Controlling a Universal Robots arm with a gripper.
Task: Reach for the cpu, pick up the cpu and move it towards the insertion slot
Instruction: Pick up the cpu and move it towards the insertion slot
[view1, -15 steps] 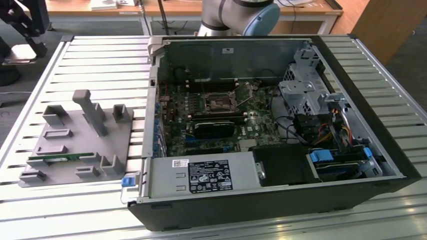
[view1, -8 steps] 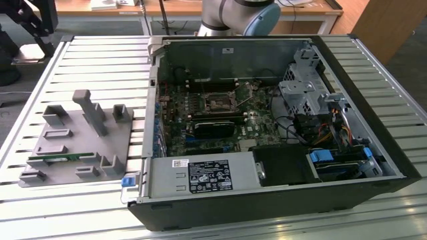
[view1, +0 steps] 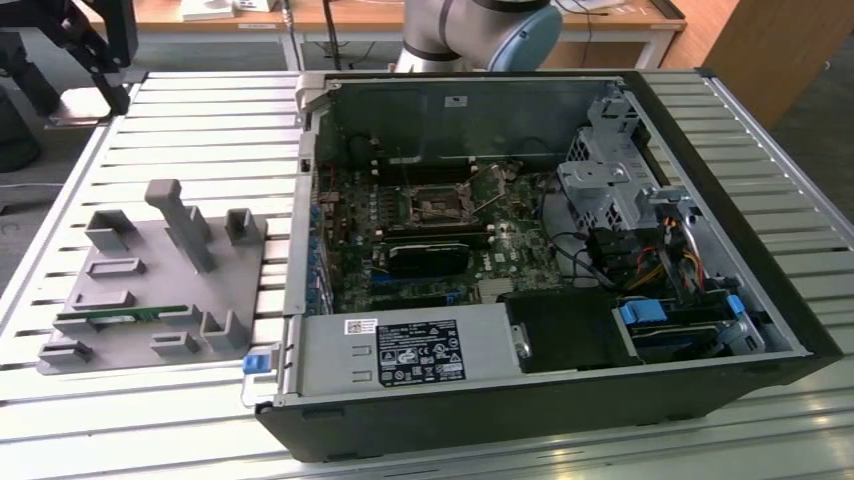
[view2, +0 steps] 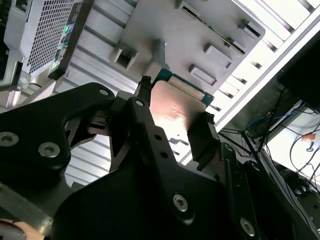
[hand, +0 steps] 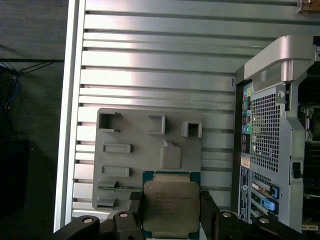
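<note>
While the gripper (hand: 171, 212) is clenched on the cpu (hand: 171, 205), fingers pressing two opposite edges in both wrist views, the chip hangs lifted over the grey holder plate (hand: 135, 132) on the slatted table (hand: 150, 50), beside the open computer case (view1: 507, 415); the insertion slot (view1: 434, 205) sits on the board inside

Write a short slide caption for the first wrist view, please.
The end effector holds the cpu by two opposite edges over the grey fixture tray, computer case alongside.
</note>
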